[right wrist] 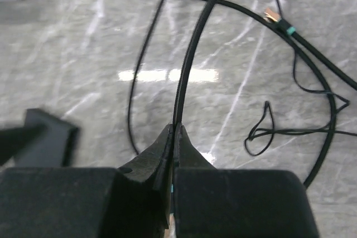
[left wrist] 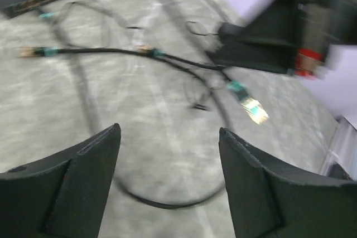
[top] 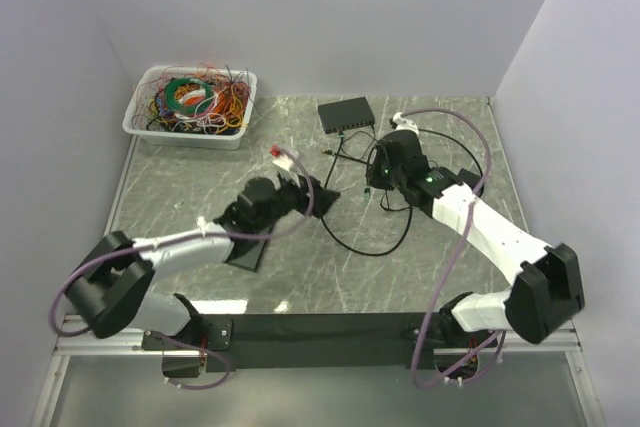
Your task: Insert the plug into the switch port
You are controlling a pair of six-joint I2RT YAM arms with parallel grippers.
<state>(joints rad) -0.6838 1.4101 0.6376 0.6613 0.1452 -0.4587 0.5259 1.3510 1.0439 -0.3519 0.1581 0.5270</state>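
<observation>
Right wrist: the right claw [right wrist: 174,137] is pressed together, pinching a thin black cable [right wrist: 188,65] that runs straight ahead.
Left wrist: the clear-tipped plug [left wrist: 255,111] dangles beyond the spread, empty left claw [left wrist: 167,179].
Overhead: the flat dark switch box [top: 346,114] lies just beyond the right claw, the nearer one.

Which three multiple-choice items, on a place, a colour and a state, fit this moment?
1. The bin of wires sits: A far left; B near right; C between the arms.
2. The bands near the plugs are: A red; B teal; C yellow.
3. The right gripper is: A open; B shut on the cable; C shut on nothing.
1 A, the top view shows it far left; 2 B, the right wrist view shows teal; 3 B, it pinches the black cable.
</observation>
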